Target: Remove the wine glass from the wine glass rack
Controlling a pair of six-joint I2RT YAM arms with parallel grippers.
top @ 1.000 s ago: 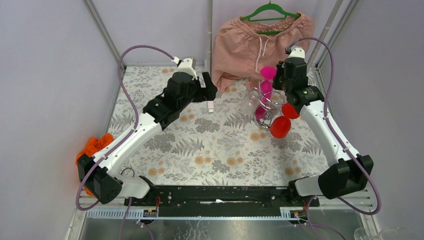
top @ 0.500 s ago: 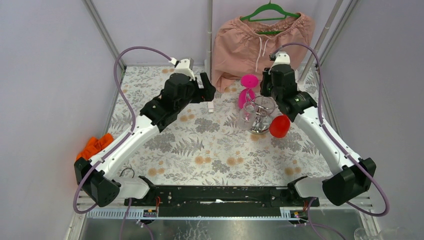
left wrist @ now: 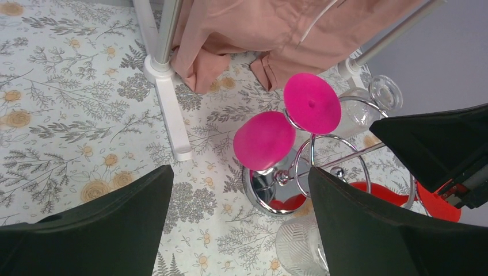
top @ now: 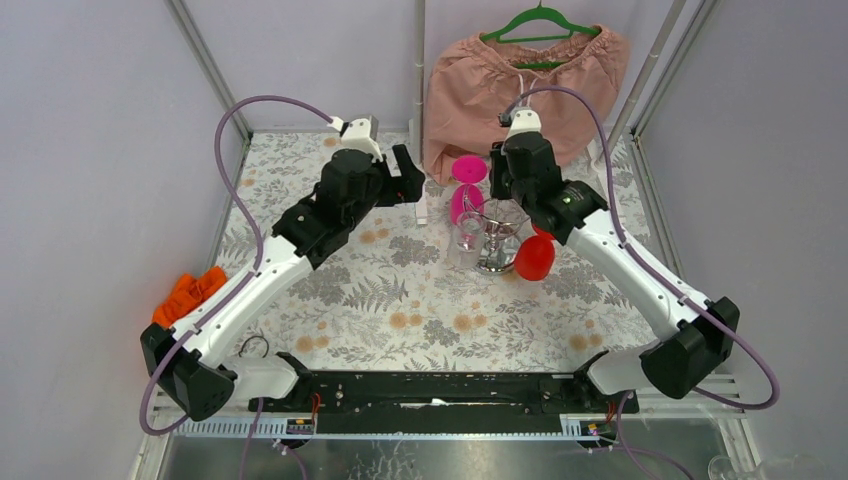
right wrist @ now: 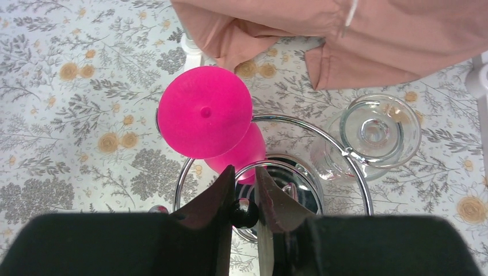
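**A:** Where's the glass you're after?

**B:** The pink wine glass (top: 465, 186) hangs upside down at ten o'clock on the wine glass rack (top: 492, 262). Your right tool (right wrist: 244, 172) is pinched onto the post's top knob. Your left tool (left wrist: 239, 169) gapes wide, holding nothing.

**A:** And the danger?

**B:** Drag it sideways and you'd likely tilt the rack. That could knock the red glass (top: 535, 258) at four o'clock or the clear glass (top: 465, 243) at nine.
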